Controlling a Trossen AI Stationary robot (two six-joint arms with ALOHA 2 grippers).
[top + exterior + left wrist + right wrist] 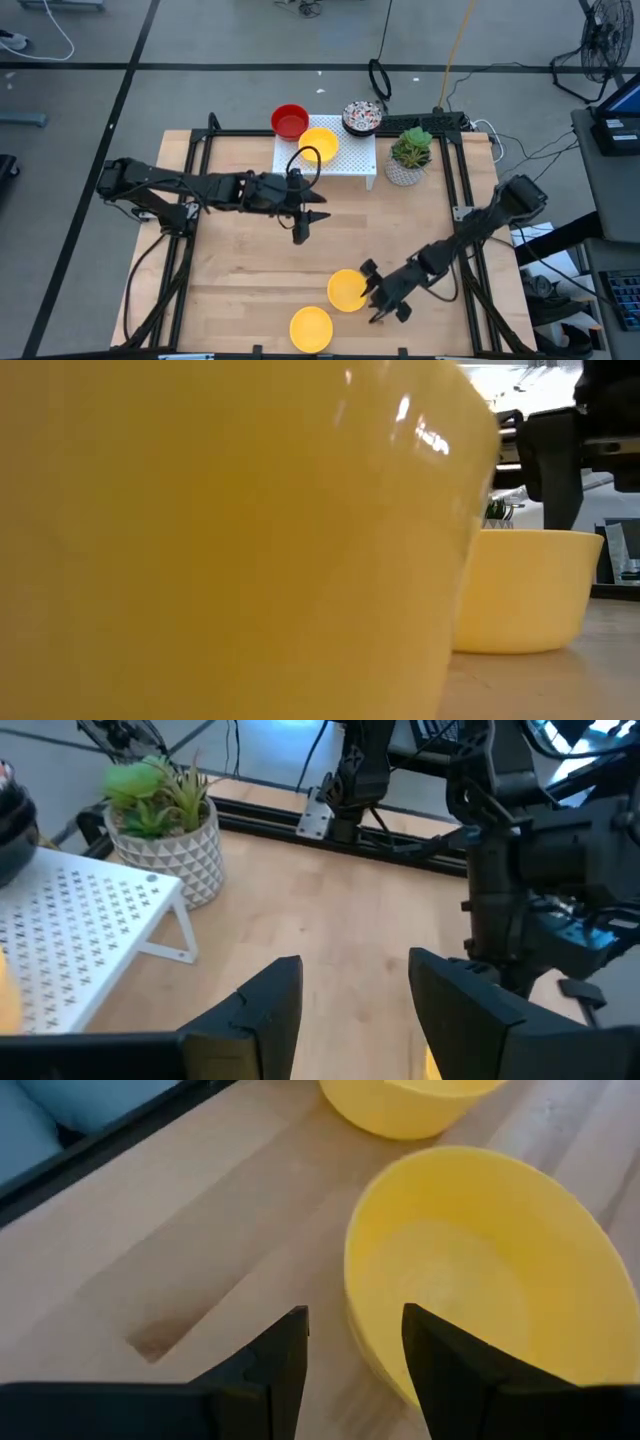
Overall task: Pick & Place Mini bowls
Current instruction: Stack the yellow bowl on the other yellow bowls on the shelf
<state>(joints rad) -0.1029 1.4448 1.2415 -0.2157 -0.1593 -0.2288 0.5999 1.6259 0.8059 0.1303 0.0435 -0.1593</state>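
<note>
Left gripper (301,237) is seen over bare wood mid-table, fingers (262,1010) partly open, nothing held between them. Just behind it sits the white perforated rack (352,160), with one yellow bowl (319,143) on top. A red bowl (290,121) is placed on the rack's far-left corner, and a speckled bowl (361,117) is placed at the rack's far-right corner. To the right of the rack a potted plant (410,156) is stood on the table; the same plant (165,815) is shown upright beside the rack (80,930) in the left wrist view.

Nearer the front edge, well apart from the left gripper, two more yellow bowls are found: one at the front (311,328), one slightly behind and to its right (347,290).

Right gripper (382,300) is positioned just at the right side of that second bowl, fingers (280,1355) parted with its rim (370,1320) between or just under them; contact cannot be told, and nothing is lifted. In the right wrist view that bowl (480,1270) is upright and the other bowl (410,1100) lies just beyond. In the low view one bowl (220,540) fills most of the picture, another (525,590) is set behind on the table (560,685).
</note>
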